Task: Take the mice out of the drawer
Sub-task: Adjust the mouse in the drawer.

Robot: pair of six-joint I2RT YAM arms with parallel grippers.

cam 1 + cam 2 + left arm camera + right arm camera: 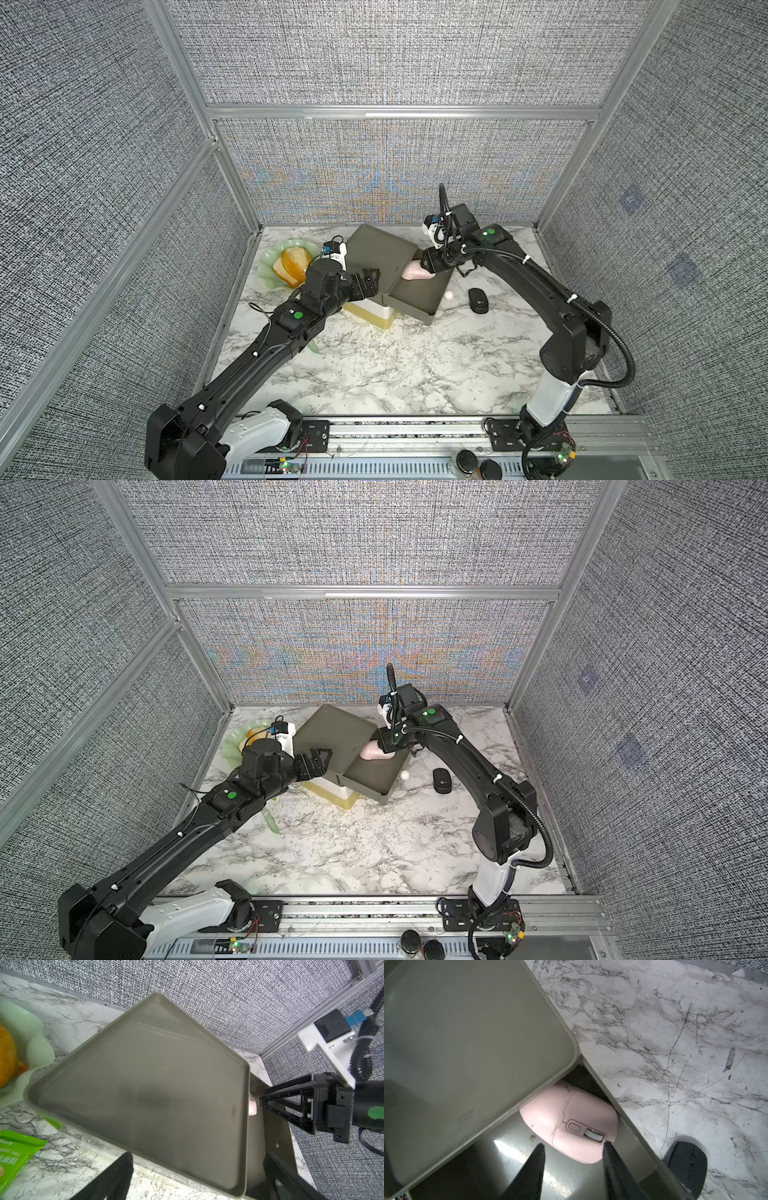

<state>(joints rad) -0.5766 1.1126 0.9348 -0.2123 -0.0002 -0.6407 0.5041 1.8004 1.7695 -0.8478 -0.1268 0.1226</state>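
Right wrist view: the right gripper (574, 1145) stands part-closed astride the near end of the pale pink oval plastic mouse (571, 1118). One black finger (612, 1165) touches the mouse beside its grey scroll wheel. A sliver of drawer floor shows between the other finger and the mouse's side, so no firm hold is established.

The pink mouse lies inside the pulled-out olive-grey plastic drawer (633, 1138), close against one wall. Its far end is tucked under the olive-grey tray-shaped cabinet top (467, 1032).

Beyond that wall a glossy black oval mouse (685, 1167) rests on the white marble-patterned tabletop (675, 1022). In both top views a small white round knob (449, 295) sits between the drawer and this black mouse.

Left gripper (374, 280): jaws spread wide, holding nothing, positioned at the cabinet top's edge by the corner next to the drawer. Whether it touches the cabinet cannot be determined.

Near the left arm's wrist a pale green scalloped plate (270, 266) carries orange-brown bread (293, 264). A bright green printed packet (14, 1153) lies on the tabletop in the left wrist view.
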